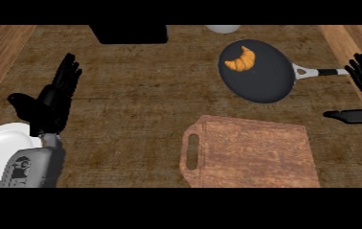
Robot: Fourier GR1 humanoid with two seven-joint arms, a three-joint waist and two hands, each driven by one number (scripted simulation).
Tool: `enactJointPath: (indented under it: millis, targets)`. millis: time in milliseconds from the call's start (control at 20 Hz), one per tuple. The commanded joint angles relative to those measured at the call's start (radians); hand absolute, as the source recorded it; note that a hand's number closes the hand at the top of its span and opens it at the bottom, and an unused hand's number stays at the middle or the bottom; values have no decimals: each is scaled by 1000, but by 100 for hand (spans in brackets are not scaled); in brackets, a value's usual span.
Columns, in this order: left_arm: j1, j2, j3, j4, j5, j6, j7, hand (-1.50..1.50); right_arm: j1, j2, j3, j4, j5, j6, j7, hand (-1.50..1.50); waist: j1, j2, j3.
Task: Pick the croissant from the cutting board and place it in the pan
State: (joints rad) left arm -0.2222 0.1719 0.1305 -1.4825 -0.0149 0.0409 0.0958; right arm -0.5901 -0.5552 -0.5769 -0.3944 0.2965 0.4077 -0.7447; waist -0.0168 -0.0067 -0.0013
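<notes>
— Left of the right hand [356, 70], what lies in the pan [256, 71]?
— The croissant [241, 60], apart from its straight, released fingers.
— And the cutting board [249, 152]?
— Bare, right of the left hand [53, 101], which rests with fingers straight.

No readable text, label or number anywhere.
</notes>
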Motion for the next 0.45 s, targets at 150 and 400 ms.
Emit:
enactJointPath:
  millis: [150,400]
  targets:
    - [18,-9,-5,-40,-1,8,28,0,192,-11,14,-259,-111,183,64,-150,-2,-1,0]
    - [35,-35,-44,-79,-21,14,27,0,354,57,51,-540,-155,134,162,-150,7,2,0]
